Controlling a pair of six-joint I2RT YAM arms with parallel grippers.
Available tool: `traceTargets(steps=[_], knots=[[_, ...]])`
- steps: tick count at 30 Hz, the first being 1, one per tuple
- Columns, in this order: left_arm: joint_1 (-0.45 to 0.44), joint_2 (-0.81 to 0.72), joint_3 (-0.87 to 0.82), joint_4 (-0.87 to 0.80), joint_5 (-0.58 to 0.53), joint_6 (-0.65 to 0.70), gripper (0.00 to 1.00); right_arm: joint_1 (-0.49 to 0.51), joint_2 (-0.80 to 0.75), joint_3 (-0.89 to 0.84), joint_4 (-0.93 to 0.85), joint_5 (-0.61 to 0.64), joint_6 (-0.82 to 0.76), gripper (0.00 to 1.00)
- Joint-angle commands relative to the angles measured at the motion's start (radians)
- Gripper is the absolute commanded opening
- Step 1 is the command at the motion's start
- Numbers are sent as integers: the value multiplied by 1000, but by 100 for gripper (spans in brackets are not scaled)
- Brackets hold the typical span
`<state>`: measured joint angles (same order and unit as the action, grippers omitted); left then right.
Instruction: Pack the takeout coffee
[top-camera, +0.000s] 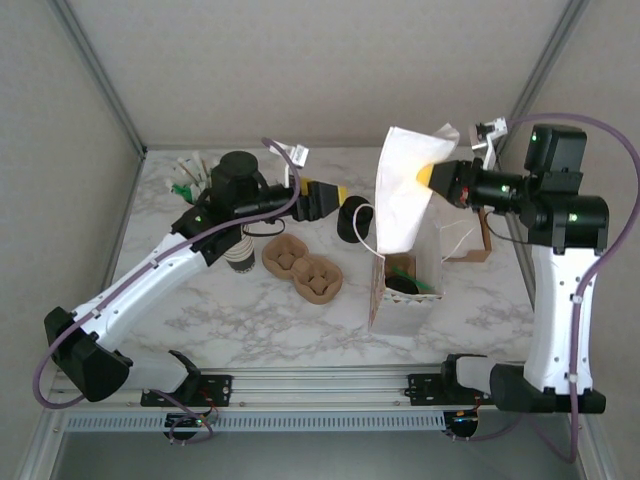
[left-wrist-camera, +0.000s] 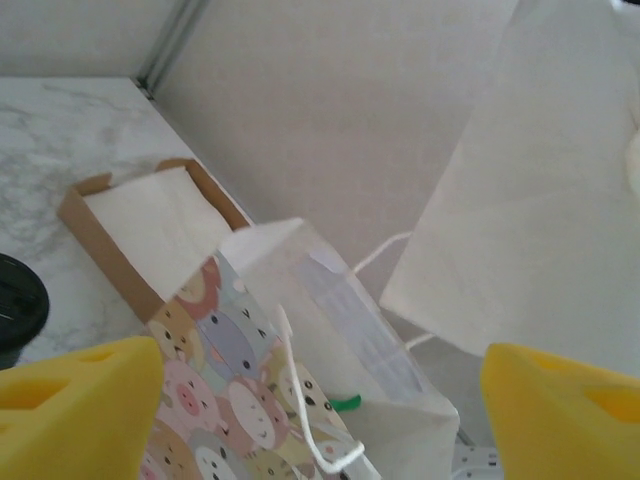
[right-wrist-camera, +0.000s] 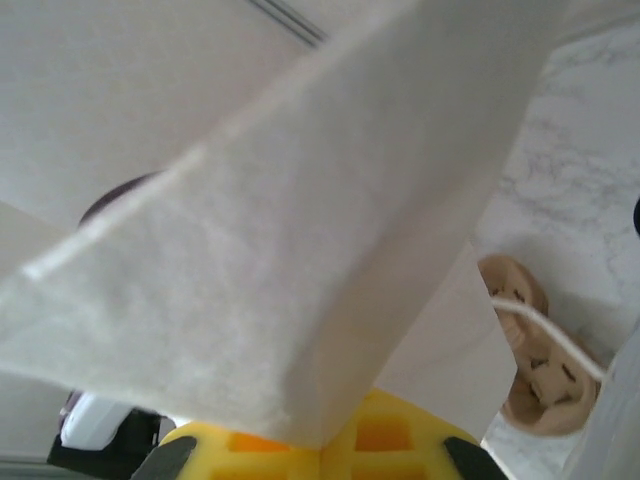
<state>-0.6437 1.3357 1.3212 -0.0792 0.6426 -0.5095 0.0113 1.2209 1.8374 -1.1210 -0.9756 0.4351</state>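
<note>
1. Step in hand, as judged: a white napkin is being carried to the bag; the cup is already packed.
2. The right jaws are clamped on a white napkin, holding it above the bag.
3. The left jaws stand wide apart, holding nothing, hovering just left of the bag's mouth.
4. A black container, not the takeout coffee (top-camera: 350, 215), appears upright on the tabletop (top-camera: 260, 320), just beside the left jaws, not between them, near the bag.
5. The dark round shape inside the bag is the takeout coffee's lid.
6. The next move calls for lowering the napkin into the bag with the right jaws.
</note>
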Motion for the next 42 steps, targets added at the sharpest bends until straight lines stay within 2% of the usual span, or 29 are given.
traceTargets(steps=[1, 4, 10, 15, 18, 26, 33, 42], knots=[[-35, -16, -17, 29, 43, -1, 77, 7, -29, -70, -57, -28, 9, 0], [-56, 0, -20, 8, 26, 12, 72, 7, -54, -108, -110, 21, -20, 0], [-74, 39, -23, -35, -22, 43, 71, 7, -54, -151, -184, 119, -65, 0], [-94, 80, -25, -19, -14, 46, 69, 6, -45, -179, -220, 174, -99, 0], [-103, 103, -22, -8, -17, 42, 62, 7, -39, -197, -228, 197, -111, 0], [-111, 137, -9, -2, -30, 34, 33, 8, -25, -211, -260, 323, -127, 0], [-111, 135, 1, -13, -53, 40, 25, 47, -12, -210, -290, 482, -125, 0], [-111, 140, 3, -17, -64, 36, 19, 177, 27, -183, -311, 708, -87, 0]])
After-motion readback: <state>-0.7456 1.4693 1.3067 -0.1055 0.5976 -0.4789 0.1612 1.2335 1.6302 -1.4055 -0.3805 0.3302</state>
